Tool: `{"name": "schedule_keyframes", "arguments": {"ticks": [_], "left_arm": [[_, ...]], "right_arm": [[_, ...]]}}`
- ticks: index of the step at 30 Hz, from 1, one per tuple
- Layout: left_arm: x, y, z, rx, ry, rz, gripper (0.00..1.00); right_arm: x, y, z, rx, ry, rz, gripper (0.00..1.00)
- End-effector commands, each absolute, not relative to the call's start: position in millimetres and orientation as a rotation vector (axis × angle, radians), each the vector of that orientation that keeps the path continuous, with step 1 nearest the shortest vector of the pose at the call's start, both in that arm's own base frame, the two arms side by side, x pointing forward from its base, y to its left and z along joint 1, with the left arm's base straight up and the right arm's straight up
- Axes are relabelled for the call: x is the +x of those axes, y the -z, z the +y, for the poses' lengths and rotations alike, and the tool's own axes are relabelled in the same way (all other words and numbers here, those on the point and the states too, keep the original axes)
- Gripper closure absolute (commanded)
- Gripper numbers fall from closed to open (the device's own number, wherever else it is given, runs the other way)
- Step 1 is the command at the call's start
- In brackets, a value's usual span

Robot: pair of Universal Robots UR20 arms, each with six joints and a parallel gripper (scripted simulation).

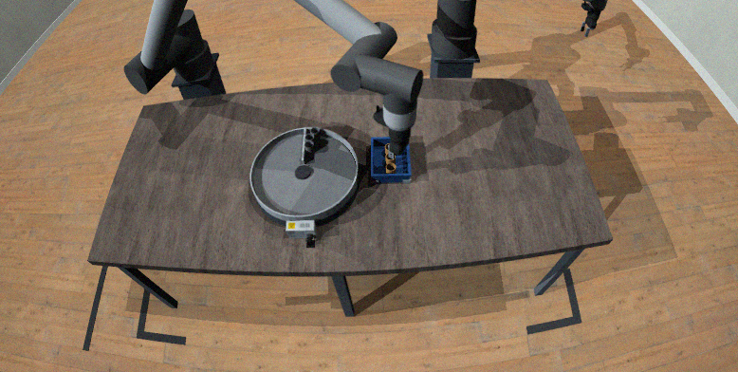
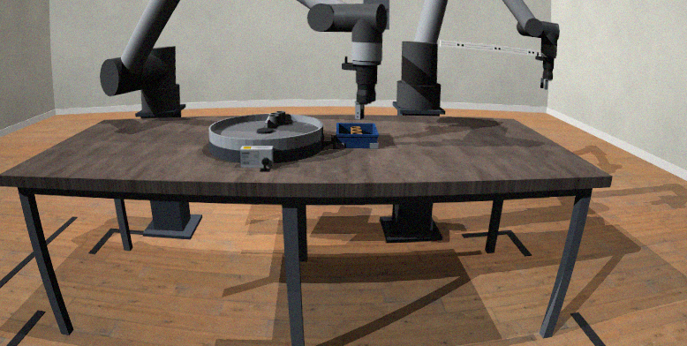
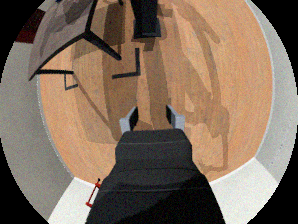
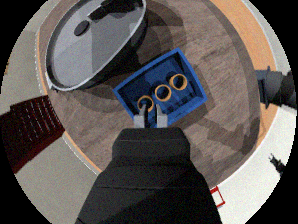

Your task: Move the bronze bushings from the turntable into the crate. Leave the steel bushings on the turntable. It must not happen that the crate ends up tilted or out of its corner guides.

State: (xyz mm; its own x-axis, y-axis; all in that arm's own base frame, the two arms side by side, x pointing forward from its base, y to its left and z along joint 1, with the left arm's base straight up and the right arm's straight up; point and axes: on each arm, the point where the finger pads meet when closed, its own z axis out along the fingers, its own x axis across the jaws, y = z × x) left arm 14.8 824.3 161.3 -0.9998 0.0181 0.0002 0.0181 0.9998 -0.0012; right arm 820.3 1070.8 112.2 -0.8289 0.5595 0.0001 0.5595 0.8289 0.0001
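Three bronze bushings [image 1: 391,171] [image 2: 356,130] [image 4: 170,92] are held in the upright crate [image 1: 391,178] [image 2: 358,141] [image 4: 193,73].
Above them, the right hand [image 1: 392,156] [image 2: 358,112] [image 4: 151,110] is poised with its fingers narrowly parted and nothing gripped; the left hand [image 1: 585,29] [image 2: 543,84] [image 3: 152,111] is spread wide, well apart from the counter [image 1: 464,214] [image 2: 432,165] [image 4: 90,125]. The dark steel bushings [image 1: 308,145] [image 2: 274,118] are seen clustered on the turntable [image 1: 286,188] [image 2: 264,143] [image 4: 67,65].

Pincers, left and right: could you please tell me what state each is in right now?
Left pincer: wide open, holding nothing.
Right pincer: partly open, holding nothing, above the crate.
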Motion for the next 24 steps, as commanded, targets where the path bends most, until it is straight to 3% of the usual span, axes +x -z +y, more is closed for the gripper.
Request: {"name": "schedule_keyframes", "arguments": {"ticks": [1, 24], "left_arm": [[14.9, -162.0, 824.8, -0.028, 0.000, -3.141, 0.00], [14.9, -162.0, 824.8, -0.028, 0.000, -3.141, 0.00]], "right_arm": [[820.5, -130.0, 1071.2, -0.919, 0.002, -3.004, 0.62], [820.5, -136.8, 1071.2, -0.919, 0.002, -3.004, 0.62]]}}
